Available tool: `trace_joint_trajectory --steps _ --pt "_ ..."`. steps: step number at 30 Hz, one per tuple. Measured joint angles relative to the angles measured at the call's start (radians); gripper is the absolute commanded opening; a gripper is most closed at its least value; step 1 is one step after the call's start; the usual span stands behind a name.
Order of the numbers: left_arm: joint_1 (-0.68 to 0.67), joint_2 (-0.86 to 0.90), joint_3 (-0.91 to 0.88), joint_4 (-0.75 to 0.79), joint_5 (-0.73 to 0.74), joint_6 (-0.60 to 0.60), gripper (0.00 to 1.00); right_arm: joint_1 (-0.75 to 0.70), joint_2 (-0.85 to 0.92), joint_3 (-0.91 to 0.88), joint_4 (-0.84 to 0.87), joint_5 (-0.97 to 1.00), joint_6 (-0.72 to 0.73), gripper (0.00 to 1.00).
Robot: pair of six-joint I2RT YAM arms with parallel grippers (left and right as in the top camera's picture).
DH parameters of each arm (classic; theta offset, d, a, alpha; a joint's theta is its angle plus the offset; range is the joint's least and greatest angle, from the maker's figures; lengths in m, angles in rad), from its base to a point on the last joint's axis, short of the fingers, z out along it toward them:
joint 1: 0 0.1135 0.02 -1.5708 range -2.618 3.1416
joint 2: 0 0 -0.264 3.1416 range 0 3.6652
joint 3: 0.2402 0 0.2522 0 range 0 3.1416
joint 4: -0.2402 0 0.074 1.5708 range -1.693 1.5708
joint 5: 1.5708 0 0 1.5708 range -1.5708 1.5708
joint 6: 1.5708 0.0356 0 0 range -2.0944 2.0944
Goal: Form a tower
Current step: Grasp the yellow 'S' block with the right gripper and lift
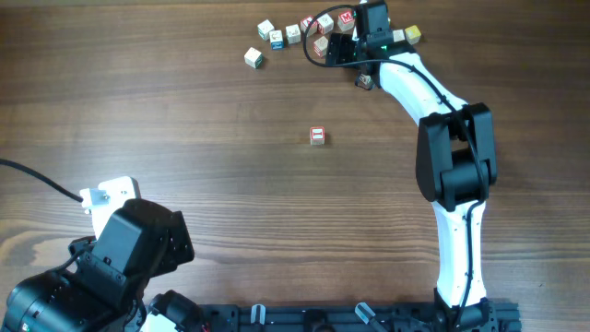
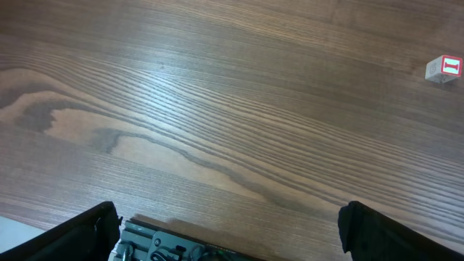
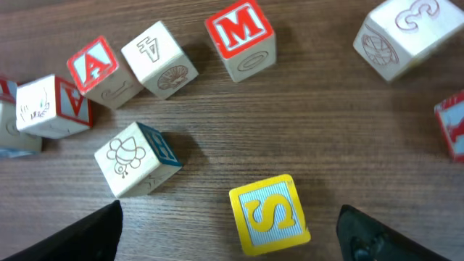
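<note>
Single cube (image 1: 318, 136): small wooden letter cube, red-framed face up. It stands alone near the middle of the surface, well apart from the rest.

Cube group (image 1: 277, 38): loose scatter of like cubes at the far edge of the surface, turned at differing angles.

Right wrist view, each cube resting directly on the surface:
- S cube (image 3: 270, 214): yellow letter on a blue-striped face, nearest the camera.
- Picture cube (image 3: 134, 158): engraved cream top, blue side, left of the S cube.
- A cube (image 3: 98, 69) and M cube (image 3: 241, 38): red-marked faces up, farther off, apart from each other.
</note>
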State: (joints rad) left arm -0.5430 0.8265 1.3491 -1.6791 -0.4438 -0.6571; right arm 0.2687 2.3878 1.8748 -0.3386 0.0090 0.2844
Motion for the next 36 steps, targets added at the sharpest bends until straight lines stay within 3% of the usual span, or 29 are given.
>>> trace_joint_trajectory --steps 7,14,19,29,36 --pt "0.0 0.0 0.0 0.0 0.0 0.0 1.0 -0.002 0.053 0.0 0.037 0.003 -0.138 0.65" --pt "0.0 0.0 0.0 0.0 0.0 0.0 1.0 -0.004 0.069 0.0 0.074 0.005 -0.165 0.45" --pt "0.0 0.0 0.0 0.0 0.0 0.0 1.0 -0.004 0.069 0.0 0.07 0.013 -0.174 0.36" --pt "0.0 0.0 0.0 0.0 0.0 0.0 1.0 -0.003 0.034 0.01 -0.032 0.018 -0.154 0.28" --pt "0.0 0.0 0.0 0.0 0.0 0.0 1.0 0.032 -0.221 0.011 -0.175 0.019 -0.125 0.26"
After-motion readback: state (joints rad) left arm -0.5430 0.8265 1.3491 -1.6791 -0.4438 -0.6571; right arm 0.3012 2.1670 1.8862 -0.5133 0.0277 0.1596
